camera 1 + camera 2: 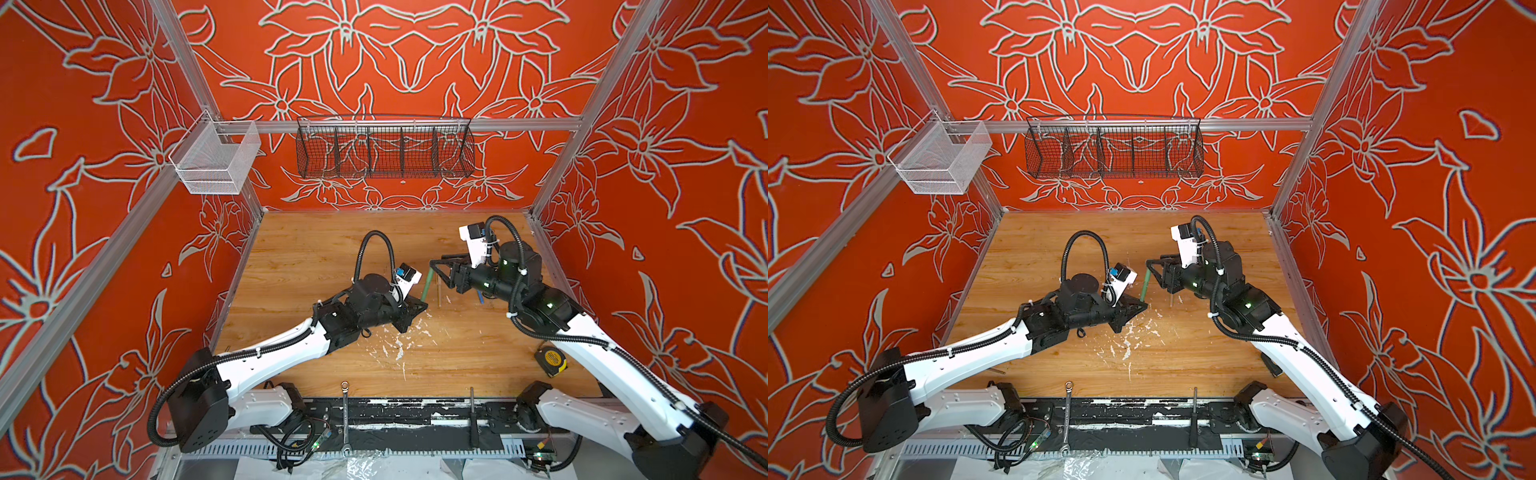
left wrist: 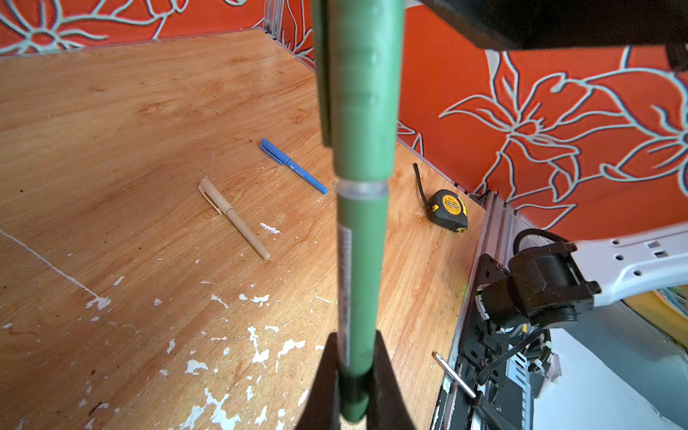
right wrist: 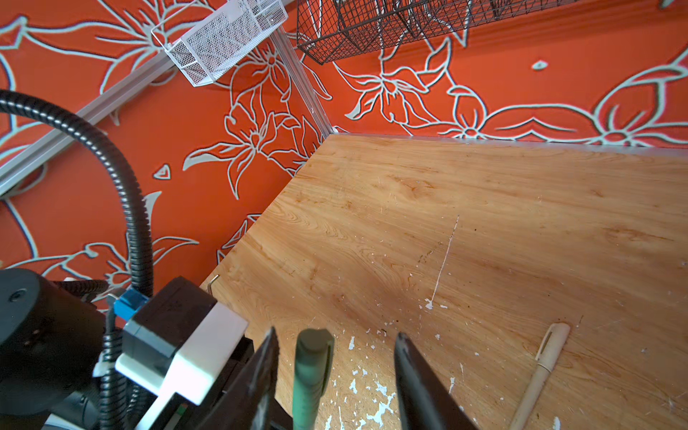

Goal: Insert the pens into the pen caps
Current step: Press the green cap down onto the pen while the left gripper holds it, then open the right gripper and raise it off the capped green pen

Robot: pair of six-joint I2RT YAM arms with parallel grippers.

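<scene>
**Item 1: green plastic pen** (image 2: 359, 260), thin and stick-shaped, with its green cap (image 2: 359, 93) seated on it. Only a narrow clear ring shows at the join. From my remote station I see it held off the light wooden table (image 1: 332, 249). In both top views its long axis runs from the left gripper (image 1: 419, 308) toward the back wall, leaning slightly right. The capped end points away from that claw and toward the right gripper (image 1: 437, 273).

**Item 2: left gripper.** Clamped on the green pen's bare tail end, with a black finger on each side of the barrel.

**Item 3: right gripper** (image 3: 337, 333). Jaws apart, straddling the green cap's rounded end (image 3: 314, 346). I see a gap on both sides, narrower on one, so it holds nothing.

**Item 4: tan pen** (image 2: 234, 217), capped, lying flat on the table just beside the grippers. In a top view (image 1: 438, 293) its axis runs near to far.

**Item 5: blue pen** (image 2: 292, 165), capped and flat on the table. It lies roughly parallel to the tan one and apart from it, cap ends on the same side. In a top view (image 1: 480, 297) it is mostly hidden under the right arm.

**Item 6: yellow-and-black tape measure** (image 2: 448, 208), on the table near the right wall.

**Item 7: white paint flecks** (image 2: 257, 346), scattered over the near part of the table.
</scene>
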